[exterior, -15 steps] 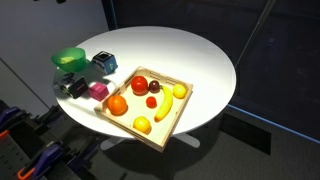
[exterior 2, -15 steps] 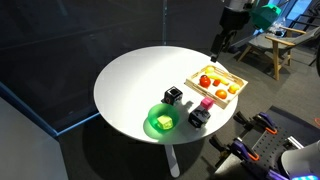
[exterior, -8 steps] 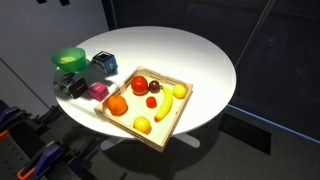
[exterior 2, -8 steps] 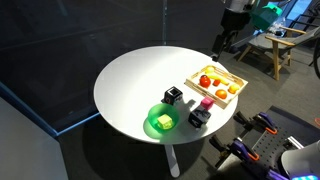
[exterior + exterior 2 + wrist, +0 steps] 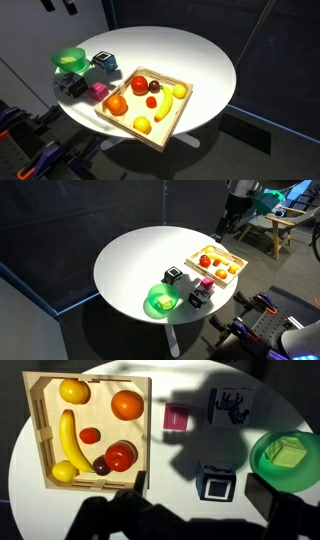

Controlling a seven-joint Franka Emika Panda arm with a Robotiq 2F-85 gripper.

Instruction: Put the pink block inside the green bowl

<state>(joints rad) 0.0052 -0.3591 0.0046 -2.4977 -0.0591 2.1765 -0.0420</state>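
The pink block [image 5: 177, 417] lies on the white table beside the wooden tray, seen in both exterior views [image 5: 98, 91] [image 5: 206, 283]. The green bowl [image 5: 300, 480] stands at the table's edge [image 5: 68, 60] [image 5: 150, 305], with the dark grey-and-white block [image 5: 231, 405] between it and the pink block. My gripper [image 5: 200, 492] is open and empty, high above the table. In an exterior view it hangs beyond the tray's far side [image 5: 228, 222]. In the wrist view its dark fingers frame the blue-and-white cube [image 5: 216, 482].
The wooden tray [image 5: 100, 376] [image 5: 180, 120] holds a banana, a lemon, an orange, tomatoes and other fruit. A light green block [image 5: 283, 453] lies in the bowl. The round table [image 5: 190, 50] drops off close behind the bowl and blocks.
The arm has shifted slightly. The blocks, bowl and tray have not moved.
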